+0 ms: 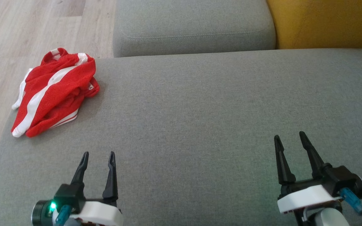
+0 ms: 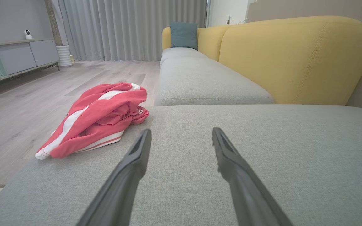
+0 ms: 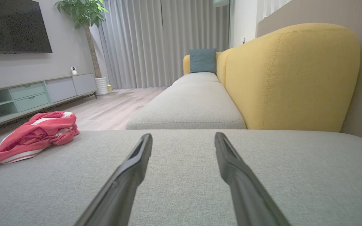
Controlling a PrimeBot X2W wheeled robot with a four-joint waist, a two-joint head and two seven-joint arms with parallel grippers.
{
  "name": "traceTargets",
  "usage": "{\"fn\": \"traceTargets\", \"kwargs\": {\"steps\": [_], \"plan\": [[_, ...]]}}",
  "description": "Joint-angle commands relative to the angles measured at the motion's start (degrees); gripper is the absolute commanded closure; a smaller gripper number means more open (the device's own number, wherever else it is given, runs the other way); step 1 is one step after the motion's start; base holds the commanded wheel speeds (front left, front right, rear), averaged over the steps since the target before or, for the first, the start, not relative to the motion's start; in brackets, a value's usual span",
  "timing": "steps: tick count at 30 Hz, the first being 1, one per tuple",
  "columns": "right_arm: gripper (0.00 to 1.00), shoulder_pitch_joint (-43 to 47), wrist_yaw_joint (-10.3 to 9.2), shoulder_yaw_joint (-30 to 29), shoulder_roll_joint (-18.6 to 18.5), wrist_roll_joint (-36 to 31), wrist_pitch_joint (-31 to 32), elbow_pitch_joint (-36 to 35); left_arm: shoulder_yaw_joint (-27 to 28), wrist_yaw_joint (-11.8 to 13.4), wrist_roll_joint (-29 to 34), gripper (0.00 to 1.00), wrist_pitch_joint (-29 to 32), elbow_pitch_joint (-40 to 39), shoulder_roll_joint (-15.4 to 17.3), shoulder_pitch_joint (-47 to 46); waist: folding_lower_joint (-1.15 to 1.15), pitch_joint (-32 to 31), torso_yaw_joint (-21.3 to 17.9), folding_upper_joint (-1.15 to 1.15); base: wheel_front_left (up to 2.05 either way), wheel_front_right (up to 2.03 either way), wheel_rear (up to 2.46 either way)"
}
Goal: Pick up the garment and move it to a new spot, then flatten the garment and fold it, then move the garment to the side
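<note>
The garment (image 1: 53, 92) is red with white stripes and lies crumpled at the far left corner of the grey sofa seat (image 1: 200, 119), one edge hanging over the side. My left gripper (image 1: 98, 156) hovers open near the seat's front, below and to the right of the garment, nothing between its fingers. My right gripper (image 1: 289, 136) stands open at the lower right, far from the cloth. From the left wrist the garment (image 2: 101, 117) sits left of and beyond my open gripper (image 2: 181, 133). The right wrist view has the garment (image 3: 36, 135) far left of that open gripper (image 3: 183, 136).
A second grey seat cushion (image 1: 193, 28) continues beyond the near one, with a yellow backrest (image 1: 322, 22) on the right. Wooden floor (image 1: 27, 37) lies past the seat's left edge. A low cabinet (image 3: 36, 92), a potted plant (image 3: 85, 18) and curtains stand further back.
</note>
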Motion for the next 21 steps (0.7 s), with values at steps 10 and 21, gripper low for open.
{"fn": "traceTargets", "kwargs": {"steps": [10,21], "plan": [[0.00,-2.9,-0.05,1.2,-0.6,-0.6,-0.7,-1.1,2.1,0.2,0.3,0.00,-0.8,-1.4,0.0,-1.5,0.00,0.3,0.0,0.00,0.00,0.00,0.00],[0.00,-3.1,-0.05,1.2,-0.6,-0.5,-0.7,-1.0,2.3,0.1,0.3,0.00,-0.8,-1.1,-0.2,-1.7,0.00,0.4,0.0,0.00,0.00,0.00,0.00]]}}
